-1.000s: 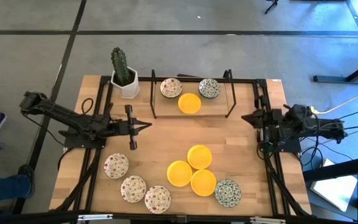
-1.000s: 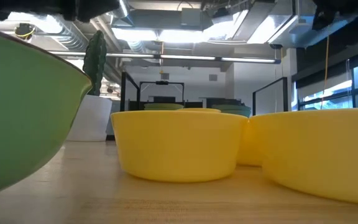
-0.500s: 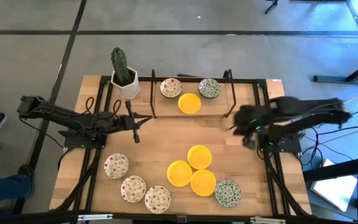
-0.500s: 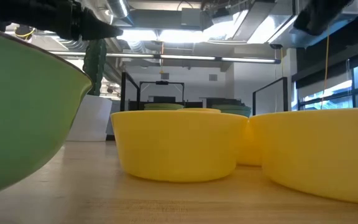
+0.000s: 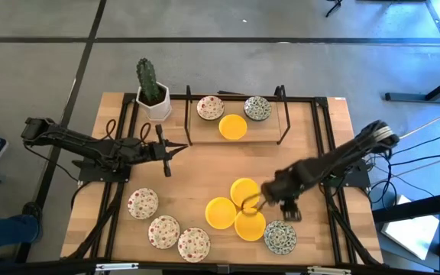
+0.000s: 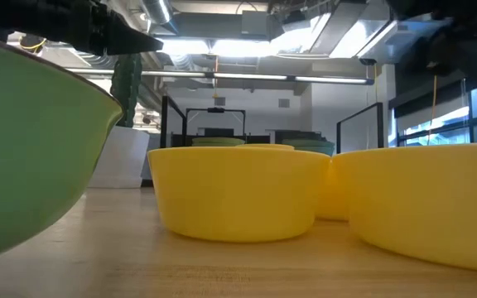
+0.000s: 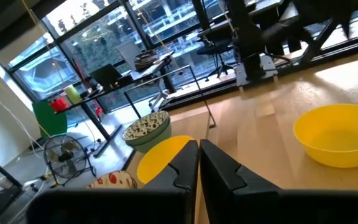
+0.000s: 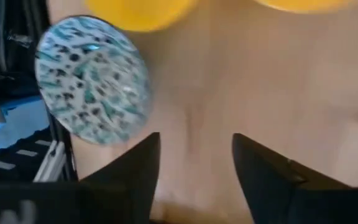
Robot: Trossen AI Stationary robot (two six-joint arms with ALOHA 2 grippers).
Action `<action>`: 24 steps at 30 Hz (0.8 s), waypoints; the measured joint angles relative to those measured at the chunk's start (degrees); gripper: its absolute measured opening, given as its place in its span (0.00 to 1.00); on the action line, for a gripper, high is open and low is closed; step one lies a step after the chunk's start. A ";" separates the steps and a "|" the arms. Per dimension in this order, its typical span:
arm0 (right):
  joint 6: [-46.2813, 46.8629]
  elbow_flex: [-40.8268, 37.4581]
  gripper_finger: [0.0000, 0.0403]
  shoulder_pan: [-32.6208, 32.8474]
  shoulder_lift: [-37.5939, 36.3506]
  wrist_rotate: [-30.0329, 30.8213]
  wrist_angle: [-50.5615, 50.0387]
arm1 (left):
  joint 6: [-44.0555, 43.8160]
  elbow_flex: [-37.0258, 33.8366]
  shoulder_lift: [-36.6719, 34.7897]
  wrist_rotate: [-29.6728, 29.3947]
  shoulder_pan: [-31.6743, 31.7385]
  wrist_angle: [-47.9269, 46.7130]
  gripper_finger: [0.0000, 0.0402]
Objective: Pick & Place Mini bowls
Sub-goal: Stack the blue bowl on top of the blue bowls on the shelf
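Observation:
Three plain yellow mini bowls sit bunched near the table's near edge, with a green-patterned bowl to their right. Three red-speckled bowls lie at the near left. On the black rack at the far side rest a red-speckled, a green-patterned and a yellow bowl. My right gripper hovers open over bare wood just right of the yellow cluster; in its wrist view only bare wood shows between its fingers. My left gripper is shut and holds nothing, at the table's left-middle.
A white pot with a green cactus stands at the far left corner. Black frame rails run along both sides of the wooden table. Bare wood lies between the rack and the yellow bowls.
My right arm has swung from its rest at the table's right edge toward the near middle and down to the right of the yellow bowls, and its fingers have opened. My left gripper has dipped and turned slightly. No bowl has moved.

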 joint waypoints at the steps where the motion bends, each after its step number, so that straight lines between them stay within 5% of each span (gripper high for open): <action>1: 0.26 -0.05 0.52 1.56 0.97 -0.01 1.88 | 0.00 0.00 0.01 0.00 0.00 -0.14 0.03; 11: 10.21 -0.04 0.61 12.17 7.69 4.72 13.88 | -2.30 -0.02 0.02 -0.02 -0.02 -0.34 0.02; 24: 12.26 -0.13 0.62 14.57 11.29 12.69 7.41 | -2.54 -0.02 0.03 -0.02 -0.02 -0.42 0.01</action>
